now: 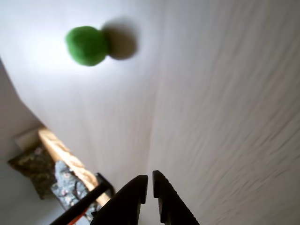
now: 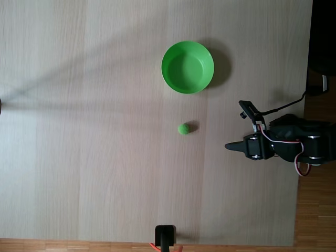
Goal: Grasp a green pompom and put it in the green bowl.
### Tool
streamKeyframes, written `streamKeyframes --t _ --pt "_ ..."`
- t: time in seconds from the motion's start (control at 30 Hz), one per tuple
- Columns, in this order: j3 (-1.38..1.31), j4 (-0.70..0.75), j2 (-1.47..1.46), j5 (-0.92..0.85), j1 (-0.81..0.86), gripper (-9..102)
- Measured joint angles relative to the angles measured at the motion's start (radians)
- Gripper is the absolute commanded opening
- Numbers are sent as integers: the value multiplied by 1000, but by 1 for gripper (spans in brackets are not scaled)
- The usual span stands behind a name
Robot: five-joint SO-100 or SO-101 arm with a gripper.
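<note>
— What do we record in the wrist view?
— The hand (image 1: pixel 150 185) enters from the bottom edge, its dark fingers nearly together, clenched on nothing. The green pompom (image 1: pixel 86 45) lies on the pale table (image 1: pixel 225 108), well apart from the fingertips, its shadow just to its right.
— And in the fixed view?
— We note the green bowl (image 2: pixel 187 67) standing on the table (image 2: pixel 79 131). The pompom (image 2: pixel 184 128) rests below it, apart. The hand (image 2: pixel 229 146) points left from the right side, clear of both.

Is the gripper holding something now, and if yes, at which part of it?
Nothing. The gripper is shut and empty; the pompom lies on the table, apart from it.
</note>
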Motion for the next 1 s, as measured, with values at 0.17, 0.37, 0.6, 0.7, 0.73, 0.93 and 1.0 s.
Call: streamKeyframes --t 0.17,0.37,0.6,0.7,0.73,0.93,1.0 --pt "-140 -48 -186 0 0 0" --pt "-307 -196 -534 6 3 0" --pt "-499 -362 -959 8 115 0" --pt "-592 -396 -1120 8 169 0" --pt "-617 -403 -1166 8 179 0" --pt "-719 -422 -1362 8 199 8" --pt "-744 -425 -1394 6 199 13"
